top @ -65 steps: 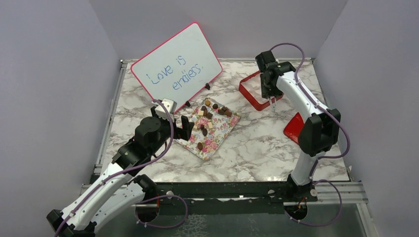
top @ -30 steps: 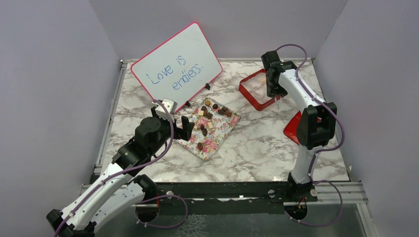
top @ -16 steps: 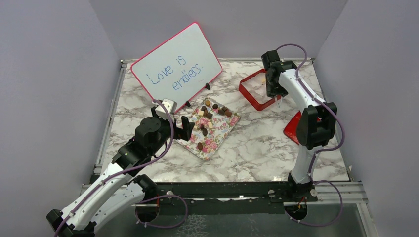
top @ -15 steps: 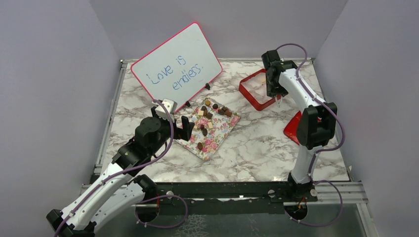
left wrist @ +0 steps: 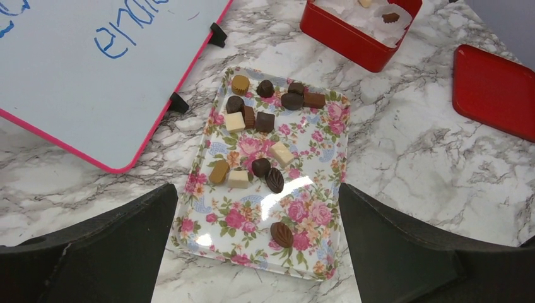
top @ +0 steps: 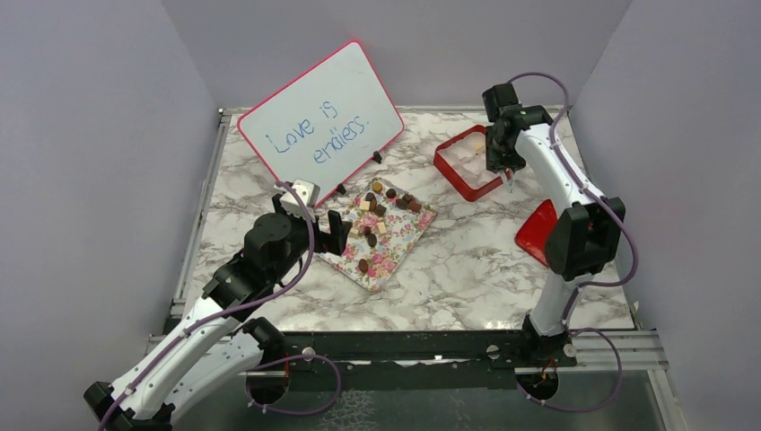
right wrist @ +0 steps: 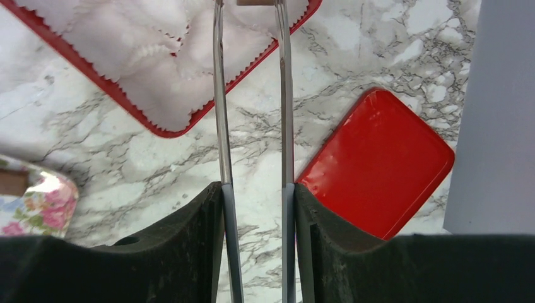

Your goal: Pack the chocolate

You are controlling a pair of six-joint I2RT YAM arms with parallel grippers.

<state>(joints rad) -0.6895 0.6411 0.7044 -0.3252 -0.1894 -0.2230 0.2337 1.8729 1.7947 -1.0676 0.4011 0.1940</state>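
Surveying from the left of the overhead view: one whiteboard [top: 321, 112] stands propped at upper left, clear of the work.

The left gripper [left wrist: 257, 196] hangs over the near end of the floral tray [left wrist: 315, 158]. Its jaws are spread fully wide and grip nothing. Judgement: it is parked there to give its camera a view of the stock, not to pick.

The chocolate [left wrist: 265, 122] lies loose on that tray at centre frame. Count on the tray: fifteen pieces. Nine are clustered at the far end, five sit mid-tray, and one brown oval lies alone near the close edge.

Right of centre, one red box [top: 453, 177] sits open, lined with white paper cups [right wrist: 126, 38] to receive the pieces. In the left wrist view it holds one dark piece in a cup. A pale piece also shows at the frame's top edge, lying in the box.

The right gripper [right wrist: 255, 211] is partly closed on one pair of metal tongs [right wrist: 219, 95]. The tongs are open over the box, around one brown piece [right wrist: 255, 2] at the top of the right wrist view. The tongs are presumably used for reach and a fine grip.

One red lid [right wrist: 378, 158] lies on the marble at far right, set apart from the box so the opening stays accessible.
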